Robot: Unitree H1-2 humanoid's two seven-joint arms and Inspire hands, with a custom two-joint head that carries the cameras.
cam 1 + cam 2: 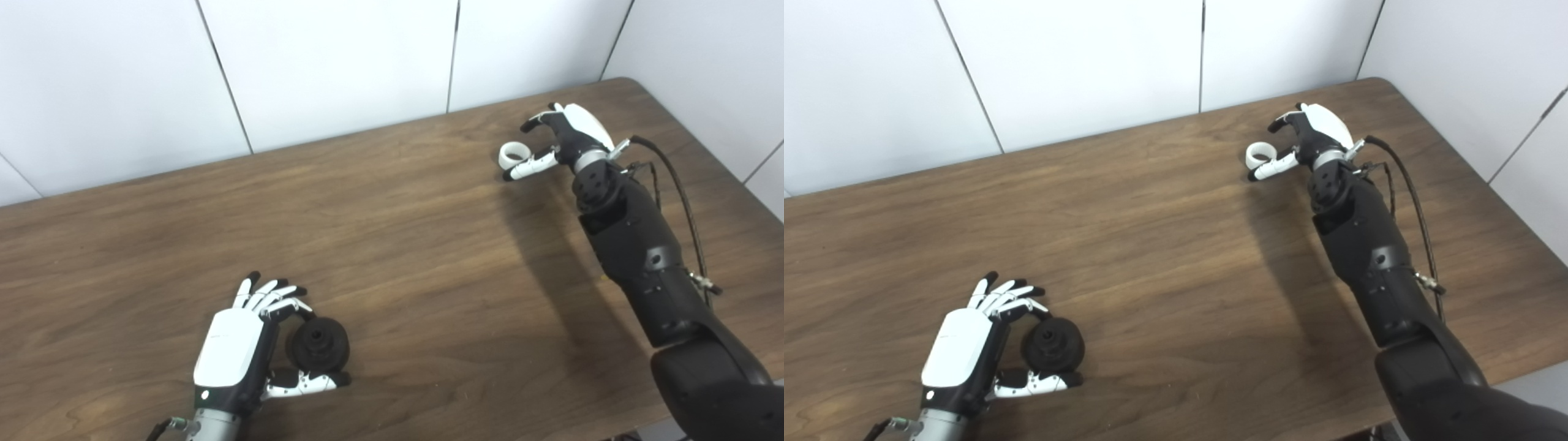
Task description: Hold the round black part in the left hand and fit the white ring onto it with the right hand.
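Observation:
The round black part (319,344) rests on the table near the front left. My left hand (236,349) closes on it, with one finger on its upper edge and the thumb along its lower edge; the other fingers stay spread. The white ring (513,154) lies on the table at the far right. My right hand (566,138) is open beside it, with the thumb touching the ring's near side and the fingers (531,124) held apart above it. The same scene shows in the right eye view, with the black part (1053,346) and the ring (1258,153).
The brown wooden table (392,245) carries both parts. White wall panels (343,67) stand right behind its far edge and along its right side. A black cable (680,190) runs along my right forearm.

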